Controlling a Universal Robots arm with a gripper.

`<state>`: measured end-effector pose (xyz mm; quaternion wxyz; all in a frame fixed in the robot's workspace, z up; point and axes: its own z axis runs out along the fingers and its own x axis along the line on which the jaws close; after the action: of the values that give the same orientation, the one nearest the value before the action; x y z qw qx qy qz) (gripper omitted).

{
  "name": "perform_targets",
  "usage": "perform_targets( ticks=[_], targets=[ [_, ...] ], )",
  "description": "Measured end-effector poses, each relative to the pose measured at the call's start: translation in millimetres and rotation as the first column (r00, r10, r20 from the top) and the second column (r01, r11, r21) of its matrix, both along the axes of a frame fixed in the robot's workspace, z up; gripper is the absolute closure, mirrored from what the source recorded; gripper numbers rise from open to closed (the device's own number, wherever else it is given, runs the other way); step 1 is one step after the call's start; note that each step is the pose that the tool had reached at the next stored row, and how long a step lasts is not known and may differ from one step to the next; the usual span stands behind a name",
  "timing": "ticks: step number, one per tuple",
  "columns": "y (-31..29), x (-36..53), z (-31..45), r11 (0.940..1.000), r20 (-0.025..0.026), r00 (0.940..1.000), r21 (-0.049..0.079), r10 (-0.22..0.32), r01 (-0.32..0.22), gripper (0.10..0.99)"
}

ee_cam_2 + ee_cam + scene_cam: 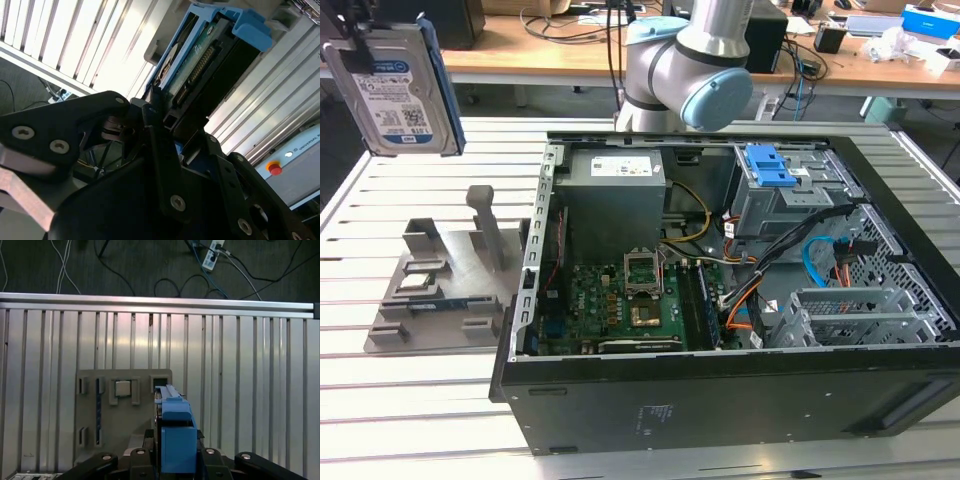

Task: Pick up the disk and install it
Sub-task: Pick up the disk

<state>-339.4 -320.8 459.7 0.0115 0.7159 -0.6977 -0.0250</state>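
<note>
In the gripper (358,48), disk (398,92) upright lengthwise

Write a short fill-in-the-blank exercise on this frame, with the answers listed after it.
1. The hand is shut on the ____.
2. The disk hangs at the exterior view's upper ____, outside the computer case.
3. The carrier rail on the disk is coloured ____.
Missing words: disk; left; blue.
</note>
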Motion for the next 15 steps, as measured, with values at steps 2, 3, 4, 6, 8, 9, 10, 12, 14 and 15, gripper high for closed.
perform_targets(
  ticks=[2, 3, 4, 6, 8, 9, 10, 12, 14, 15],
  targets=[
    [0.0, 0.3, 4.5, 1.0000, -0.0010, 1.0000, 0.000, 0.000, 0.000, 0.722],
    [0.0, 0.5, 6.5, 1.0000, -0.0014, 1.0000, 0.000, 0.000, 0.000, 0.722],
    [0.0, 0.7, 8.7, 1.0000, -0.0021, 1.0000, 0.000, 0.000, 0.000, 0.722],
    [0.0, 0.9, 11.4, 1.0000, -0.0026, 1.0000, 0.000, 0.000, 0.000, 0.722],
    [0.0, 1.1, 16.4, 1.0000, -0.0034, 1.0000, 0.000, 0.000, 0.000, 0.722],
    [0.0, 1.2, 18.3, 1.0000, -0.0035, 1.0000, 0.000, 0.000, 0.000, 0.722],
    [0.0, 1.4, 22.0, 1.0000, -0.0040, 1.0000, 0.000, 0.000, 0.000, 0.722],
    [0.0, 1.6, 26.6, 1.0000, -0.0046, 1.0000, 0.000, 0.000, 0.000, 0.722],
    [0.0, 2.0, 32.6, 1.0000, -0.0056, 1.0000, 0.000, 0.000, 0.000, 0.722],
    [0.0, 2.0, 34.2, 1.0000, -0.0058, 1.0000, 0.000, 0.000, 0.000, 0.722]
  ],
)
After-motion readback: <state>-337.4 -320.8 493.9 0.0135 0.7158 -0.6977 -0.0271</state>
